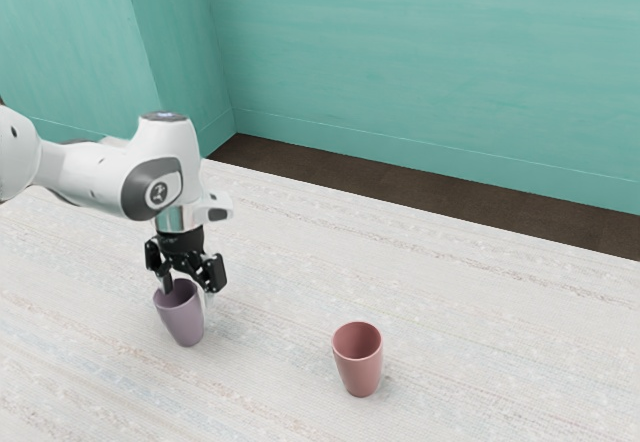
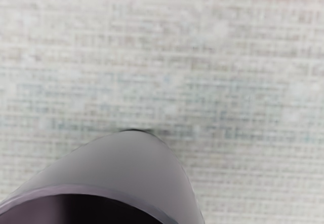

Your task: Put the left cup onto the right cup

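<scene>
Right, exterior view first: the white arm comes in from the exterior view's left, wrist pointing straight down, far off to that side of the pink cup. The pink cup stands upright on the pale desk, mouth up, on its own. Well apart from it, toward the exterior view's left and a little farther back, sits the purple cup, also upright on the desk with its mouth open to the top. The jaws are right down at that purple cup's rim, black against the lilac, one side seemingly dipping inside the mouth. Whether they are clenched on the wall or loose around it, I cannot tell from here. Between the two cups lies plain woven desk surface. Beyond the pink cup, past the desk's far edge, runs a dark strip of floor, and behind that the teal wall.

Over to the wrist view: the purple cup looms large and blurred just under the hand, its dark mouth and thin rim nearest the camera, its body tapering away to the base on the desk. Around it, the same light weave.
</scene>
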Motion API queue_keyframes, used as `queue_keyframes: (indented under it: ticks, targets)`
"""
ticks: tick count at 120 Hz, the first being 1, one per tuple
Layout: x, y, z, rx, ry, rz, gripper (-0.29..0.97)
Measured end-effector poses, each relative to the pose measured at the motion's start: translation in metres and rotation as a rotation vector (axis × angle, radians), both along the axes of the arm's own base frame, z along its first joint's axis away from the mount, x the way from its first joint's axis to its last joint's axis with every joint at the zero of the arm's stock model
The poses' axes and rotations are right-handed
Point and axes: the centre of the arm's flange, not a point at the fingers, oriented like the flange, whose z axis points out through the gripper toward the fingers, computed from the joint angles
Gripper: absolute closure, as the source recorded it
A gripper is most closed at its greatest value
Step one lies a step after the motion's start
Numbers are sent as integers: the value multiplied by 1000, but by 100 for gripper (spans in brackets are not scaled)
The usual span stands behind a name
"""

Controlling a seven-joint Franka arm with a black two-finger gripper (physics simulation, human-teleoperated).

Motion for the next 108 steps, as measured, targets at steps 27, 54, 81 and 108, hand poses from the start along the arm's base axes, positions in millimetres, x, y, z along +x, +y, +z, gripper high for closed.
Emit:
queue_keyframes:
  ticks: [27, 54, 81, 108]
  targets:
    - [2, -5, -10, 0, 4, -8, 0]
    - [3, -11, -17, -1, 7, -18, 0]
    - [3, -16, -18, 9, 4, -37, 38]
    - [4, -14, -16, 13, 0, -38, 68]
